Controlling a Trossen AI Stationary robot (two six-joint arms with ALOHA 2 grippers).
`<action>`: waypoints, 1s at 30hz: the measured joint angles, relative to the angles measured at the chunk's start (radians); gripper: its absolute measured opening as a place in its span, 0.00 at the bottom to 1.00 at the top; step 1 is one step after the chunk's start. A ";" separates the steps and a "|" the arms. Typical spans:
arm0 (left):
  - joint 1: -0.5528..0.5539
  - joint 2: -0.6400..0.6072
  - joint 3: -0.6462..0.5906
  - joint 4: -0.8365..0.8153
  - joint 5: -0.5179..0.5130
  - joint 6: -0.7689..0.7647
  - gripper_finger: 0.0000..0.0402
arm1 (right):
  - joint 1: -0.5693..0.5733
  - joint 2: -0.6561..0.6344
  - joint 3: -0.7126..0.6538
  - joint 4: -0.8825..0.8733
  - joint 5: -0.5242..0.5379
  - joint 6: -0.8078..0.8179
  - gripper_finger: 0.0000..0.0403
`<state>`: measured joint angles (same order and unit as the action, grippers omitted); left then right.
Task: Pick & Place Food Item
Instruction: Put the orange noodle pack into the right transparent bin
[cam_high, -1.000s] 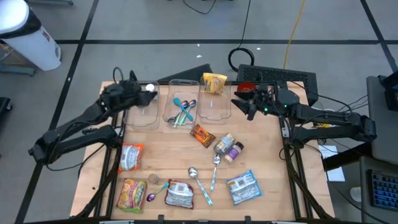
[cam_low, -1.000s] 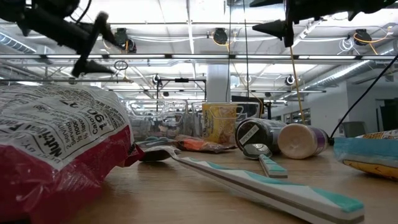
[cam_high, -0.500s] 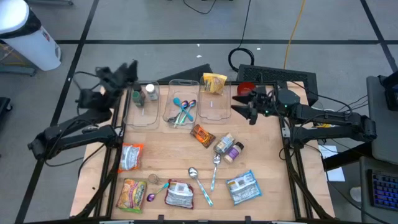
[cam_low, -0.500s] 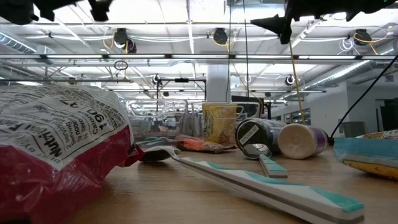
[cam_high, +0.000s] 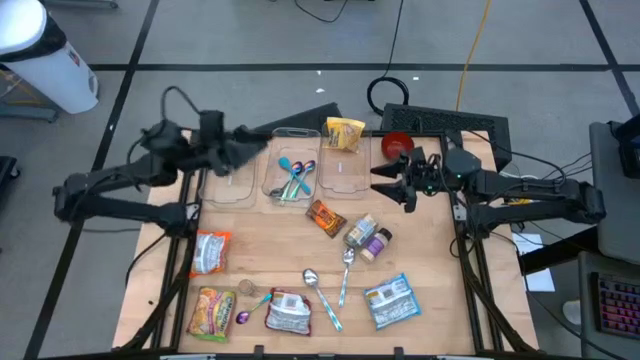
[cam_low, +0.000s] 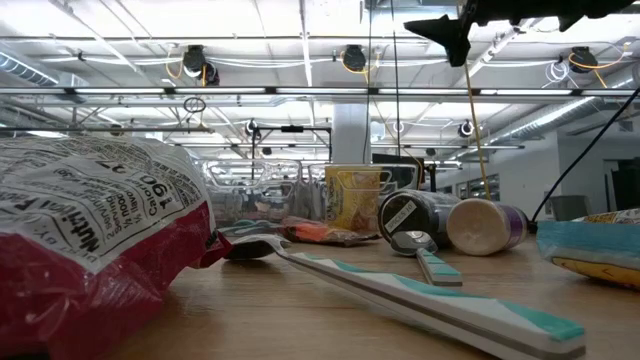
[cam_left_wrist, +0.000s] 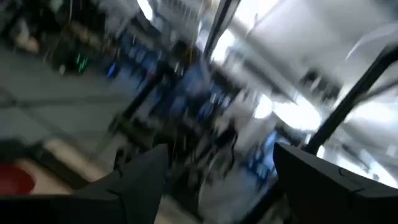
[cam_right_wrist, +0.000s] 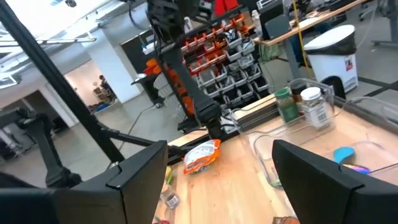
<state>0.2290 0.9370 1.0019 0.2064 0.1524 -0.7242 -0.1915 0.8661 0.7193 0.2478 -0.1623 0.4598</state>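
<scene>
My left gripper (cam_high: 262, 140) hangs open, high over the left clear container (cam_high: 222, 185) at the table's far edge, with nothing between its fingers (cam_left_wrist: 143, 177). A green-capped bottle (cam_right_wrist: 285, 104) and a white-lidded jar (cam_right_wrist: 313, 104) stand upright in that container; in the high view my left arm hides them. My right gripper (cam_high: 383, 178) is open and empty above the table's far right, beside the right container (cam_high: 345, 170), where a yellow bag (cam_high: 345, 133) stands. A brown packet (cam_high: 325, 217) and two jars (cam_high: 366, 237) lie mid-table.
The middle container (cam_high: 293, 175) holds spoons. Along the near edge lie a red-and-white bag (cam_high: 212, 250), a yellow bag (cam_high: 210, 312), a silver bag (cam_high: 290, 313), a blue bag (cam_high: 390, 301) and loose spoons (cam_high: 345, 272). A red object (cam_high: 398, 143) sits just inside the far edge.
My left gripper has risen from the left container, first drawing back toward the table's far left corner, then swinging toward the right edge. It has tipped up from a downward slant to about level. The two bottles stay standing in the container.
</scene>
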 joint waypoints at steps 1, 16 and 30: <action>-0.025 0.024 0.053 -0.083 -0.001 0.019 0.71 | 0.007 0.000 0.000 -0.002 -0.001 0.000 0.70; -0.291 0.388 0.325 -0.609 -0.030 0.062 0.67 | 0.128 0.000 0.000 -0.190 -0.025 -0.043 0.70; -0.356 0.608 0.325 -0.771 0.064 0.190 0.67 | 0.296 0.194 0.000 -0.186 0.170 -0.014 0.70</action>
<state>-0.1272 1.5454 1.3266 -0.5646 0.2166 -0.5337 0.1042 1.0604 0.7189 0.0616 0.0075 0.4458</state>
